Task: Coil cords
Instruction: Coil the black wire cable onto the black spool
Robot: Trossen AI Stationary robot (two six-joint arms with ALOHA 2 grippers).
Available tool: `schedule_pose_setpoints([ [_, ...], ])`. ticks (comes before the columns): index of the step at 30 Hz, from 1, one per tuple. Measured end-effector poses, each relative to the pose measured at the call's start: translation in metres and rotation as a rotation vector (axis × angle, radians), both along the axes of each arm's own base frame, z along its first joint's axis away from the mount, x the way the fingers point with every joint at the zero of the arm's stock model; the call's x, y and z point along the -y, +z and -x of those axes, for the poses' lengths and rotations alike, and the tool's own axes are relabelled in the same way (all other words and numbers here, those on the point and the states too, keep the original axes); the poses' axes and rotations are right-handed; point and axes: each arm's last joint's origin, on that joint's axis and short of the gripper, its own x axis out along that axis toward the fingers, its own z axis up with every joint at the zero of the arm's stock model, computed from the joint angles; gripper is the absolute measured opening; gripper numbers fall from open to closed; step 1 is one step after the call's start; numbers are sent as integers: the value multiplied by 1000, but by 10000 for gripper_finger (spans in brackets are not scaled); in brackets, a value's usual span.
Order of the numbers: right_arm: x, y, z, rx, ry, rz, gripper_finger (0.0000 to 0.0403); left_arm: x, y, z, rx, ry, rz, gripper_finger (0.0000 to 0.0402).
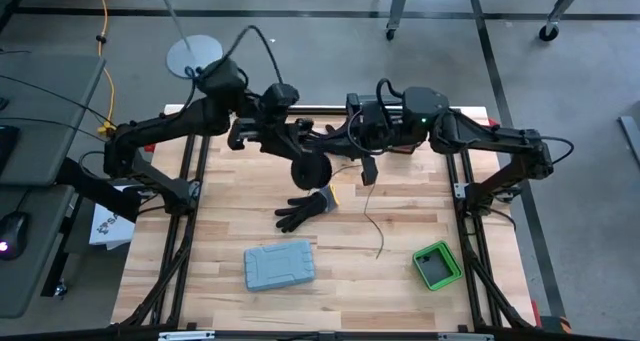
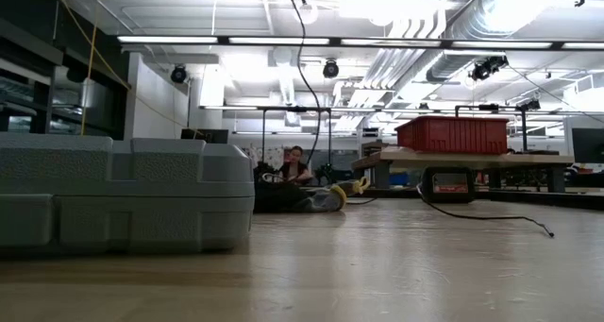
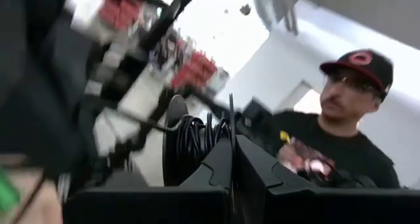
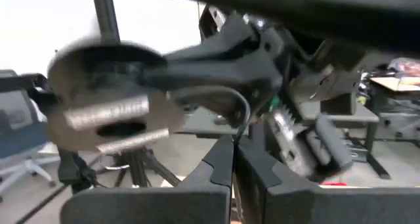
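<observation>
The cord is a thin dark wire. Part of it is wound into a black coil (image 3: pixel 190 142) that hangs above the table's far middle (image 1: pixel 312 169). A loose strand (image 1: pixel 370 216) trails from there onto the wood, where its end (image 2: pixel 528 224) lies. My left gripper (image 3: pixel 233 148) and my right gripper (image 4: pixel 234 148) meet nose to nose above the far middle (image 1: pixel 318 141) (image 1: pixel 345 136), the left shut on the rim of the coil's spool, the right on the cord. Neither gripper shows in the low view. My left gripper pinches the spool's thin rim (image 3: pixel 231 115) between its shut fingertips, right beside the coil. The fingers point about level toward the right arm. The coil is clear of the table. My right gripper pinches a single strand of the cord (image 4: pixel 240 127) at its shut fingertips. The fingers come in level from the table's right. The strand curves up from the tips toward the left gripper; beyond that, blur hides its run.
A black work glove with yellow trim (image 1: pixel 305 209) lies at the table's middle. A grey case (image 1: pixel 280 266) sits toward the near edge and a green box (image 1: pixel 437 264) at the near right. A person (image 3: pixel 341 125) shows beyond the table.
</observation>
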Motion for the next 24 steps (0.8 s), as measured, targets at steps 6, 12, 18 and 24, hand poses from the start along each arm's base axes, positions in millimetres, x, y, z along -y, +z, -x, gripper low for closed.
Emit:
schedule_pose_setpoints([
  [6, 0, -5, -12, 22, 28, -34, 0, 5, 9, -5, 158, 73, 21, 0],
  [12, 0, -14, -26, 17, 44, -74, 0, 5, 9, -16, 279, 123, 51, 0],
  [18, -3, -14, -26, 17, 58, -72, 0, -6, 13, -12, 398, 190, 3, 0],
  [24, -6, -13, -25, 13, 73, -71, 0, -32, 24, 11, 455, 286, -66, 0],
])
